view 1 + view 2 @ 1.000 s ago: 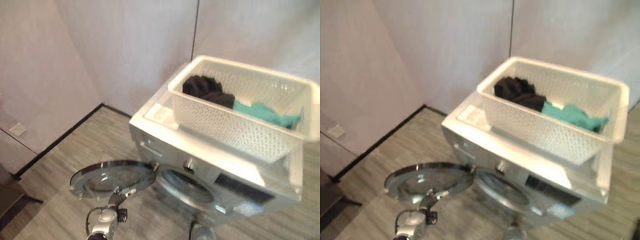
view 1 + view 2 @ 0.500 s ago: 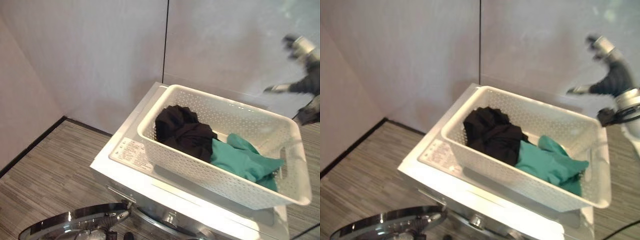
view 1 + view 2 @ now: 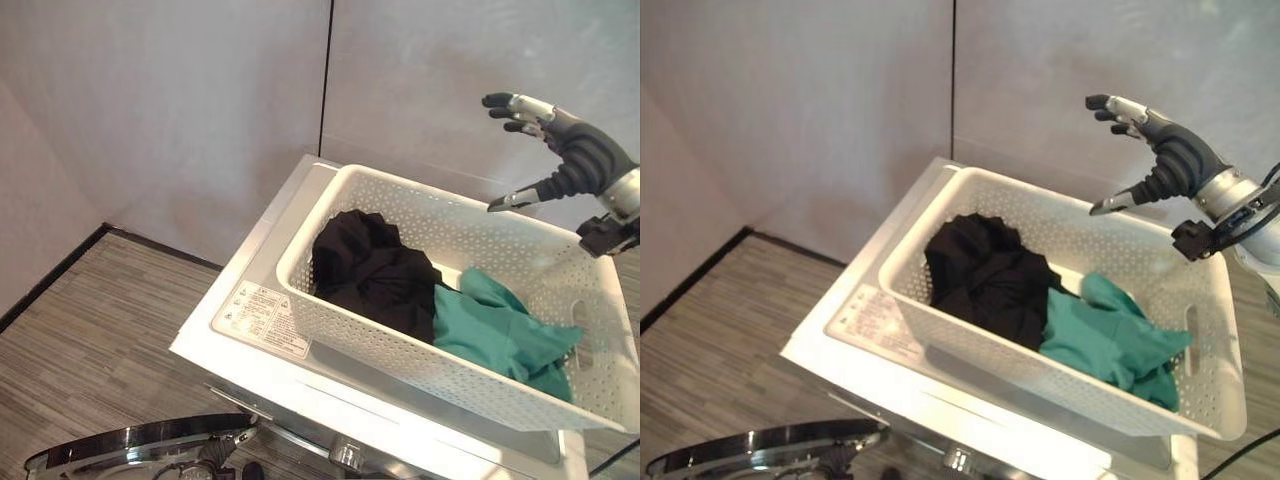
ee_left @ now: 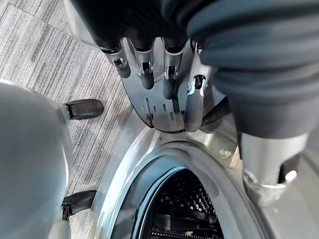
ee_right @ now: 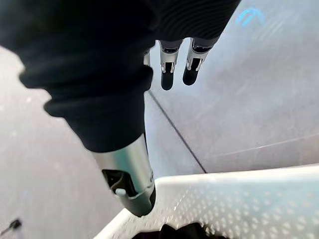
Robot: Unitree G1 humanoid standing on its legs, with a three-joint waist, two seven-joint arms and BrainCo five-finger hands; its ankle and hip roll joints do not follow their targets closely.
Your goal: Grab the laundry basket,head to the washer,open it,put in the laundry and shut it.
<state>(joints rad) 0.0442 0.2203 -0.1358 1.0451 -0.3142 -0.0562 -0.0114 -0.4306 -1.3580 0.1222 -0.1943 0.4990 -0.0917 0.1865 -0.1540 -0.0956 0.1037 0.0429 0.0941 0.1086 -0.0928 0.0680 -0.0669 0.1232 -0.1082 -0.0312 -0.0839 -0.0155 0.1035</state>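
Observation:
A white perforated laundry basket (image 3: 385, 345) stands on top of the white washer (image 3: 262, 312). Inside it a black garment (image 3: 375, 268) lies to the left of a teal garment (image 3: 500, 325). My right hand (image 3: 578, 155) is raised above the basket's far right corner, open with fingers spread and touching nothing; the right wrist view has its fingers (image 5: 167, 75) in the air over the basket rim (image 5: 234, 181). My left hand (image 4: 169, 74) is open, fingers straight, close in front of the washer's round opening, where the dark drum (image 4: 184, 211) shows. The washer's round door (image 3: 130, 452) hangs open low on the left.
Pale walls close in behind the washer, meeting at a dark seam (image 3: 326, 70). A black skirting line (image 3: 55, 275) runs along the left wall above the grey striped floor (image 3: 90, 350). My black feet (image 4: 82, 108) rest on the floor.
The camera has swung up from the washer front to its top. My right hand has come in from the upper right and now hangs nearer the basket's far corner.

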